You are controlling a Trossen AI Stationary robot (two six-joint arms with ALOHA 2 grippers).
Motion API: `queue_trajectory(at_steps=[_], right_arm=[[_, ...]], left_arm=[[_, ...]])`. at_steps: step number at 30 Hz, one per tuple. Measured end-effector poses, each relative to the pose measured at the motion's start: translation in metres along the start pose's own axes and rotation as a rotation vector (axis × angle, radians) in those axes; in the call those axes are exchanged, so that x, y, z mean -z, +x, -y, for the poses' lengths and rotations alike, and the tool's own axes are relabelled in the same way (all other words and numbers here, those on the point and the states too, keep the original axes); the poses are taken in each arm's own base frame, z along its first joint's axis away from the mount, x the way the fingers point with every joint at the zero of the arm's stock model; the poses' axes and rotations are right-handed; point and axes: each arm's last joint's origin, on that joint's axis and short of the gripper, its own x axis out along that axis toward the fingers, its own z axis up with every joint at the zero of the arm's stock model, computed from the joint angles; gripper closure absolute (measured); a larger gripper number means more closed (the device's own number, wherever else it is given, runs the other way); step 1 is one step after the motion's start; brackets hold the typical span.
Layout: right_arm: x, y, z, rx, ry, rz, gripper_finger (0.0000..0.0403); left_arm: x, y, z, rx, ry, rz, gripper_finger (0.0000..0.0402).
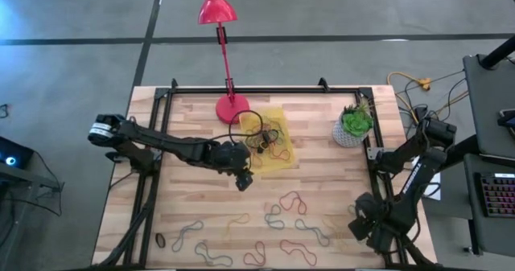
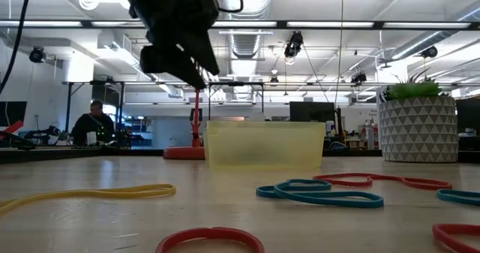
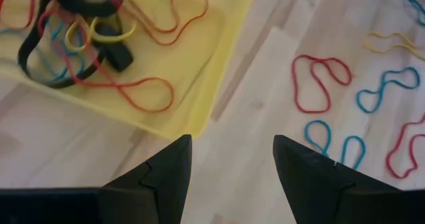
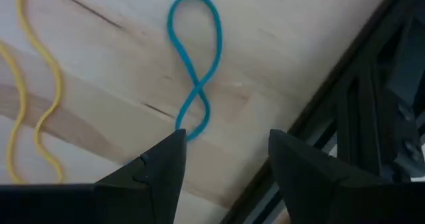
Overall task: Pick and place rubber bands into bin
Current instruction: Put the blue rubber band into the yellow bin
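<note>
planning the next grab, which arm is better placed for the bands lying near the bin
Left. The left gripper hangs open and empty just beside the bin, with a red band on the wood right ahead. The right gripper is at the table's near right corner.

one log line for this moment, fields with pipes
left gripper: open, empty, beside bin | right gripper: open, moving near table's right edge | rubber bands: some in bin, many on table

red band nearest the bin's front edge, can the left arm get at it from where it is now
Probably yes. The left gripper hangs open and empty just off the bin corner, and the red band lies flat on bare wood close by, with nothing on it. The neighbouring blue band lies apart from it.
</note>
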Motion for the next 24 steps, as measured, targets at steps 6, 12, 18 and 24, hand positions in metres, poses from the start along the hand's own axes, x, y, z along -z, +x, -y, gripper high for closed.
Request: queue_trajectory(at_steps=[6,12,18,24], right_arm=[[-0.011,0.014,-0.005,-0.087,0.026,-0.066,0.0202],[-0.023,0.028,-0.003,-0.069,0.061,-0.101,0.0202],[-0.034,0.037,-0.003,-0.062,0.06,-0.083,0.0226],[-0.041,0.046,-0.008,-0.062,-0.023,-0.096,0.0324]], left_arm=[[0.007,-0.001,-0.003,0.008,0.0,-0.022,0.0205],[0.01,-0.002,-0.003,0.014,0.005,-0.031,0.0205],[0.01,-0.009,0.0,0.038,0.031,-0.018,0.0205],[0.006,-0.039,0.004,0.11,0.068,0.049,0.0205]])
